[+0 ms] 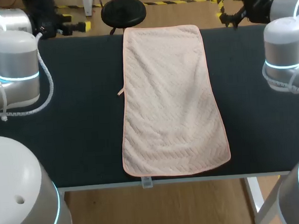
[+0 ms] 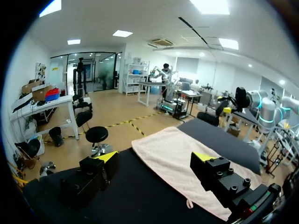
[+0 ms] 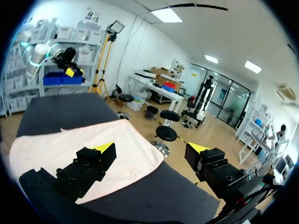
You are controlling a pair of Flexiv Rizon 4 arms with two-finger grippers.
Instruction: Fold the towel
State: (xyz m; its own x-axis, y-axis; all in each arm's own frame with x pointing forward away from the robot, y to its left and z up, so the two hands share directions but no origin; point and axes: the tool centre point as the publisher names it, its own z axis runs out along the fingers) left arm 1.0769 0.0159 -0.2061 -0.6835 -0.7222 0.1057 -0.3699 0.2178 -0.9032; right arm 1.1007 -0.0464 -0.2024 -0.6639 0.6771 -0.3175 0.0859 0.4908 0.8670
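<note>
A pale pink towel (image 1: 171, 100) lies spread flat along the middle of the dark table (image 1: 80, 136), reaching from the far edge to the near edge. My left gripper (image 1: 76, 27) hovers open at the far left edge, off the towel's far left corner. In the left wrist view the gripper (image 2: 156, 161) has nothing between its fingers, and the towel (image 2: 173, 144) lies ahead of it. At the far right edge my right gripper (image 1: 230, 16) is open too. The right wrist view shows its gripper (image 3: 152, 149) empty, above the towel's (image 3: 65, 144) far corner.
Bare dark tabletop runs down both sides of the towel. A small loop tag (image 1: 120, 92) sticks out from the towel's left edge. The towel's white label hangs over the table's near edge. My arms' big joints (image 1: 15, 69) (image 1: 288, 58) stand over the table's sides.
</note>
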